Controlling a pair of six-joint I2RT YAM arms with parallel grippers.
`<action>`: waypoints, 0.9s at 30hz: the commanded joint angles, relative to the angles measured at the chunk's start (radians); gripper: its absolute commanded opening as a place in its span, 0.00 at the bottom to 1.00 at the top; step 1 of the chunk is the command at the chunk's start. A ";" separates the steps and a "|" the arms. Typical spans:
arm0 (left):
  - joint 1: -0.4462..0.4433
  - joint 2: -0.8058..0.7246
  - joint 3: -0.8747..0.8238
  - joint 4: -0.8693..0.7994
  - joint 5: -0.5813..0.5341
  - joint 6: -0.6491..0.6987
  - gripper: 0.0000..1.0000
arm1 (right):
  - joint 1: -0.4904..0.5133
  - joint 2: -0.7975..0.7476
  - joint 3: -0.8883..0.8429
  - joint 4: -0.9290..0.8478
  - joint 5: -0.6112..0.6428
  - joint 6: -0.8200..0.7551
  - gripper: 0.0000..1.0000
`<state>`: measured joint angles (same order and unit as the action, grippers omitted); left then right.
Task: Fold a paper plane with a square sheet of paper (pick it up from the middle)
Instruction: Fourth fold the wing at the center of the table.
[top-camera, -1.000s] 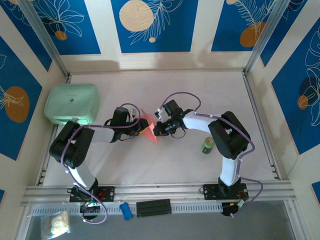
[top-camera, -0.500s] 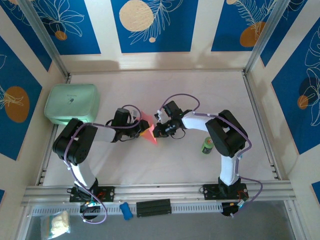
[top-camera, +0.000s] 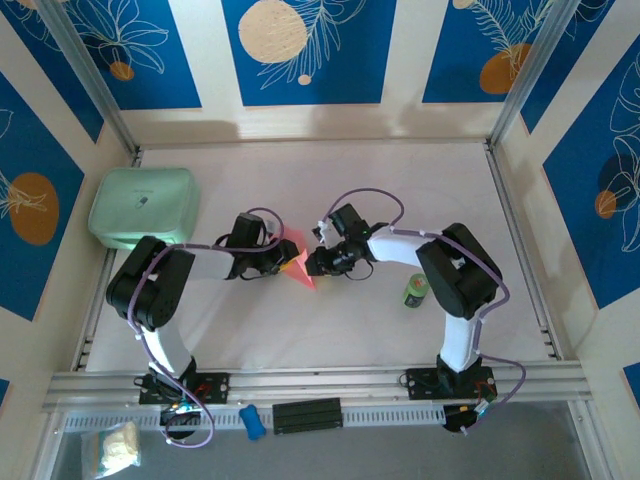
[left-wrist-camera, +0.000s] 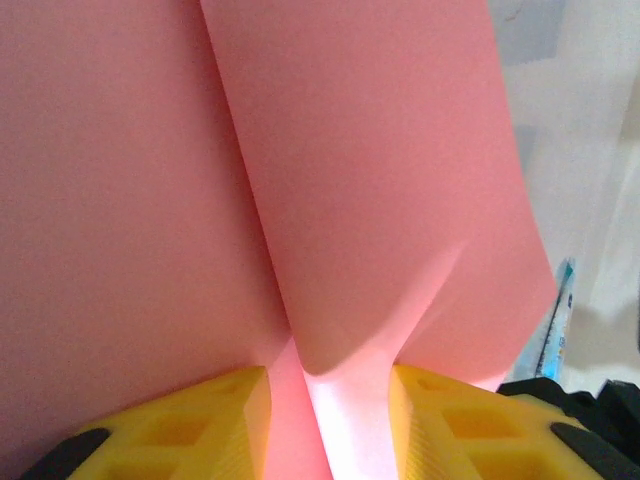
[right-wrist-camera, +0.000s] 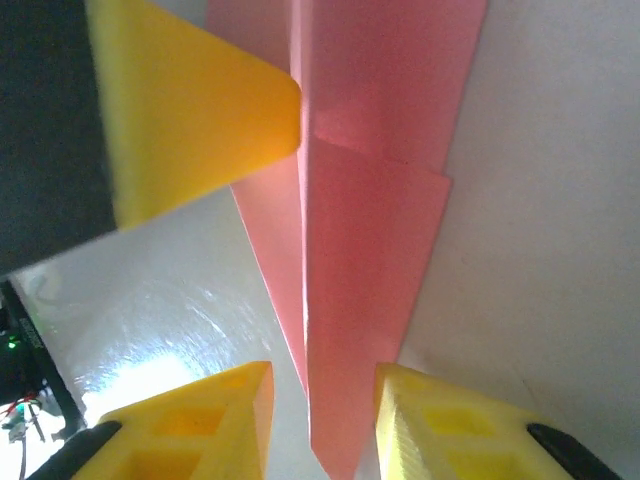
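The pink paper plane (top-camera: 299, 267) lies mid-table as a partly folded pointed dart with a centre crease, its tip toward the near edge. My left gripper (top-camera: 283, 258) meets it from the left. In the left wrist view this gripper (left-wrist-camera: 330, 415) is open, its yellow fingers (left-wrist-camera: 190, 425) either side of a raised fold of the paper (left-wrist-camera: 380, 200). My right gripper (top-camera: 314, 263) meets it from the right. In the right wrist view this gripper (right-wrist-camera: 322, 415) is open around the dart's tip (right-wrist-camera: 345, 330), and a left finger (right-wrist-camera: 200, 100) touches the crease.
A mint-green rounded case (top-camera: 143, 207) sits at the far left. A small green can (top-camera: 416, 291) stands beside the right arm's elbow. A blue object (top-camera: 253, 420), a black bar (top-camera: 307, 413) and a plastic bag (top-camera: 112, 447) lie below the table's front rail.
The left arm has shifted slightly but its gripper has barely moved. The paper now looks lower and narrower between the two grippers. The right gripper has barely moved.
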<state>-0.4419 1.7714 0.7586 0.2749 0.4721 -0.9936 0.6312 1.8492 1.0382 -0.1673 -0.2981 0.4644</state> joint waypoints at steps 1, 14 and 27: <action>-0.004 0.046 -0.007 -0.146 -0.074 -0.003 0.36 | 0.034 -0.067 -0.046 0.050 0.097 0.013 0.33; -0.005 0.054 -0.004 -0.189 -0.106 -0.019 0.29 | 0.119 -0.087 -0.101 0.111 0.306 0.061 0.31; -0.004 0.056 0.002 -0.217 -0.121 -0.017 0.25 | 0.096 -0.055 -0.104 0.157 0.214 0.084 0.22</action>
<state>-0.4435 1.7779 0.7803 0.2077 0.4271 -1.0157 0.7372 1.7878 0.9459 -0.0307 -0.0444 0.5327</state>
